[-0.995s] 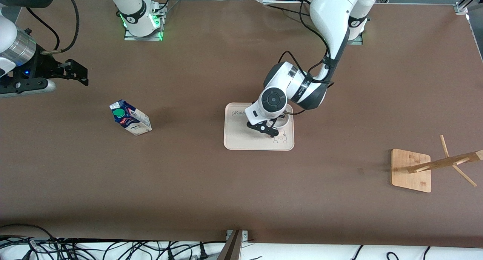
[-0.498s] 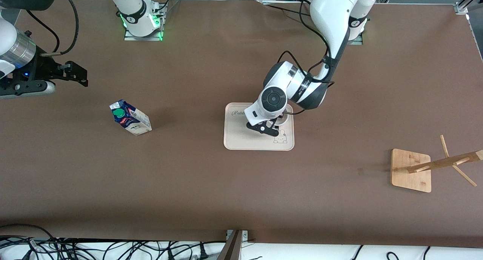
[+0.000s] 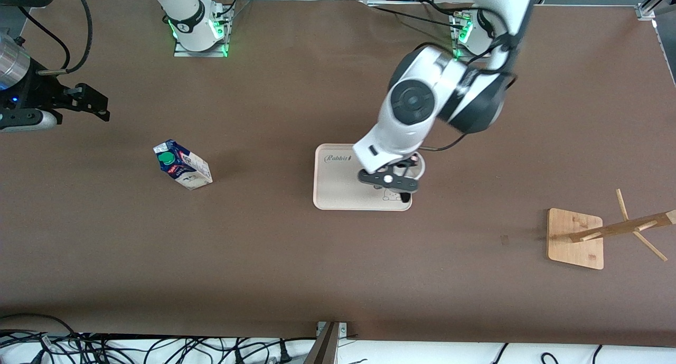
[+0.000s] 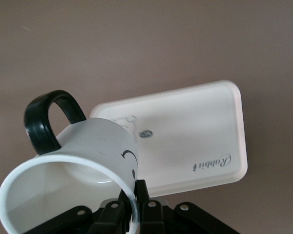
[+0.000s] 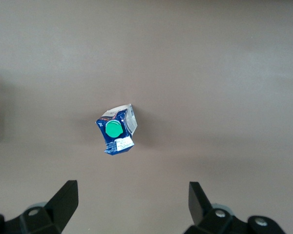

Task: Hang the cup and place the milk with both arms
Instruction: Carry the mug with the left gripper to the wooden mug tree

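The white cup (image 4: 90, 146) with a black loop handle hangs tilted in my left gripper (image 4: 133, 202), which is shut on its rim. In the front view the left gripper (image 3: 402, 187) holds the cup (image 3: 420, 164) in the air over the cream tray (image 3: 338, 189). The milk (image 3: 182, 166), a blue and white carton with a green cap, stands on the table toward the right arm's end. My right gripper (image 3: 97, 106) is open and empty over the table beside the milk. In the right wrist view the milk (image 5: 115, 130) lies ahead of the open right gripper (image 5: 132, 190).
A wooden cup rack (image 3: 575, 238) with pegs stands toward the left arm's end, nearer the front camera. The tray (image 4: 195, 131) bears a Rabbit print. Cables lie along the table's front edge (image 3: 158, 348).
The left arm has risen with the cup, lifting it off the tray and swinging slightly toward the left arm's end. The right gripper has drifted a little toward the table's end.
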{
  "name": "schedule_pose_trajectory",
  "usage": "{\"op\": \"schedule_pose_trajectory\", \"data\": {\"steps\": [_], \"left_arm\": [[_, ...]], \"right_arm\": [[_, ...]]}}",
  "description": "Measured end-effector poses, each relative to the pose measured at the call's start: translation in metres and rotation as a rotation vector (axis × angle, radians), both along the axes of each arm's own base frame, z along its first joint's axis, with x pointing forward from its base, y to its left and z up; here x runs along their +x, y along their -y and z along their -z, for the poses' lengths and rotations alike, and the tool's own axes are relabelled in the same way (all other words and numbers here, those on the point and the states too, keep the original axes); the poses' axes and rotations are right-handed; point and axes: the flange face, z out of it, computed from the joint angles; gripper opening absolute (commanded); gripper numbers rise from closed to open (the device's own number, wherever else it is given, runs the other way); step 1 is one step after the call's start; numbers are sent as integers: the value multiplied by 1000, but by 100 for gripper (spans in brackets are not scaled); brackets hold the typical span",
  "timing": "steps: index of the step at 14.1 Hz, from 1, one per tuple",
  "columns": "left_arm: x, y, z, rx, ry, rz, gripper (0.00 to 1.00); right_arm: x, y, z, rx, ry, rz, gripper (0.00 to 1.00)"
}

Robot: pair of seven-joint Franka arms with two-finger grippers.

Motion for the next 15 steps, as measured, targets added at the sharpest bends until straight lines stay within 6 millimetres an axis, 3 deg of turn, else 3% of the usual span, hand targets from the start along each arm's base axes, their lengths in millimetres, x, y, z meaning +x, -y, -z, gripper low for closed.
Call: {"op": "schedule_pose_trajectory", "data": {"steps": [2,5,6,9,12,15], "left_arm": [[23,-59,-38,-8,49,-41,0],[62,-166,-58,-15,83,-105,0],[71,-194,-63,-17,92,-132,0],[82,-241,-78,-18,113,-179,0],[87,-285,-79,-13,105,-221,0],[91,-350,-78,-80,87,-294,0]], "right_arm": [[3,4,2,-1,8,8,100],[8,5,7,-3,11,12,100],[8,6,7,-3,14,13,100],[9,7,-1,-3,31,15,100],[9,7,-2,-3,33,16,100],[9,8,-2,-3,33,16,100]]}}
